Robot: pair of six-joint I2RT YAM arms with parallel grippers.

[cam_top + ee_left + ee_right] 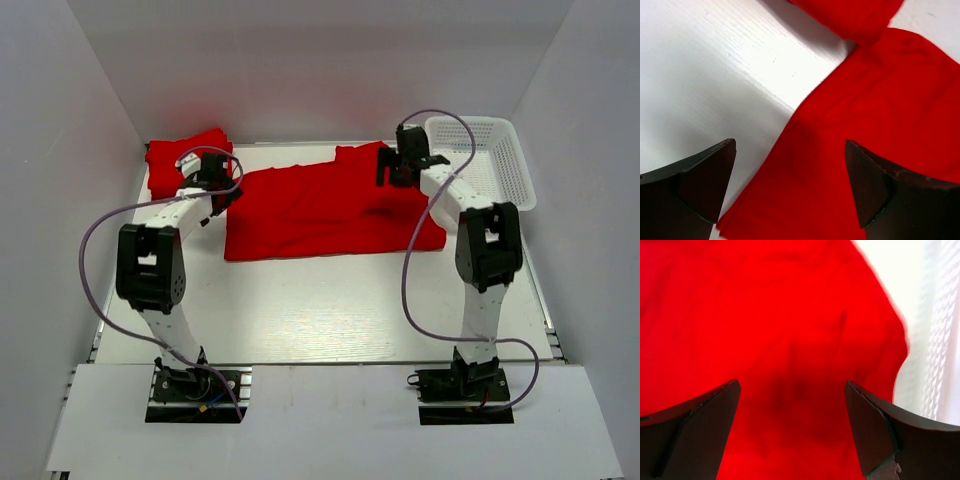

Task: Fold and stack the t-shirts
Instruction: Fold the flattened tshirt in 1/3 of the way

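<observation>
A red t-shirt (320, 213) lies folded flat across the middle of the table, its edge also in the left wrist view (865, 150) and its cloth filling the right wrist view (780, 330). A second folded t-shirt (180, 158) lies at the far left corner. My left gripper (218, 193) hovers open over the spread shirt's left edge, nothing between its fingers (705, 175). My right gripper (398, 165) is open above the shirt's far right corner, its fingers (875, 425) apart over the cloth.
A white mesh basket (490, 160) stands at the far right, its wall showing in the right wrist view (940, 340). White walls close in the table on three sides. Bare white tabletop (320, 310) lies between the shirt and the arm bases.
</observation>
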